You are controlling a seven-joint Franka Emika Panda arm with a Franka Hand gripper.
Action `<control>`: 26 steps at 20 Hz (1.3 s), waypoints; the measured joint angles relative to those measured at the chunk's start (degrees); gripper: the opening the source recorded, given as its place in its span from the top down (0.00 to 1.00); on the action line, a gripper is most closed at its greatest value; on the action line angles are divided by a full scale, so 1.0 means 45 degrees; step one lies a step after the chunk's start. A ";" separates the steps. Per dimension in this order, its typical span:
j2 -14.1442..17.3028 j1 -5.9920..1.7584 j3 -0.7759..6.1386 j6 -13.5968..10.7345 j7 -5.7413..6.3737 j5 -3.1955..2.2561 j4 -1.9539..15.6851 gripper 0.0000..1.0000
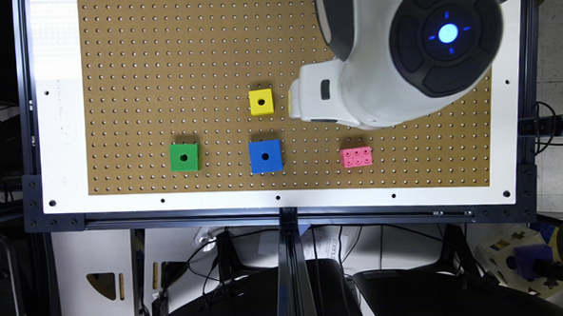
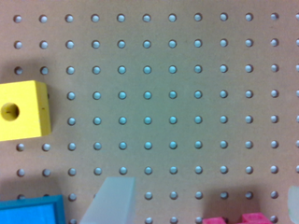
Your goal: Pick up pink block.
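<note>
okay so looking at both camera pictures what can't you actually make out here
- Gripper: in the wrist view only blurred fingertip pieces show at the frame edge, but they sit wide apart, so it is open.
- Pink block: the wrist view's edge cuts it to a sliver; its studs are clear in the exterior view.
- Blue cube: cut off at the wrist view's edge.
- Pegboard: in the exterior view the arm hides part of it.

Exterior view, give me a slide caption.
Panda arm above pegboard; pink block untouched beside blue cube.
</note>
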 joint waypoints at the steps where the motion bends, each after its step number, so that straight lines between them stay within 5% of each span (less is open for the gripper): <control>1: 0.0065 0.0000 0.0033 0.0000 0.0000 0.0000 0.0114 0.00; 9: 0.1390 0.0001 0.0160 -0.0002 0.0000 0.0000 0.1699 0.00; 20: 0.2303 0.0000 0.0169 0.0465 0.0000 0.0000 0.1888 0.00; 26: 0.2780 0.0000 0.0168 0.0508 0.0000 0.0000 0.2612 0.00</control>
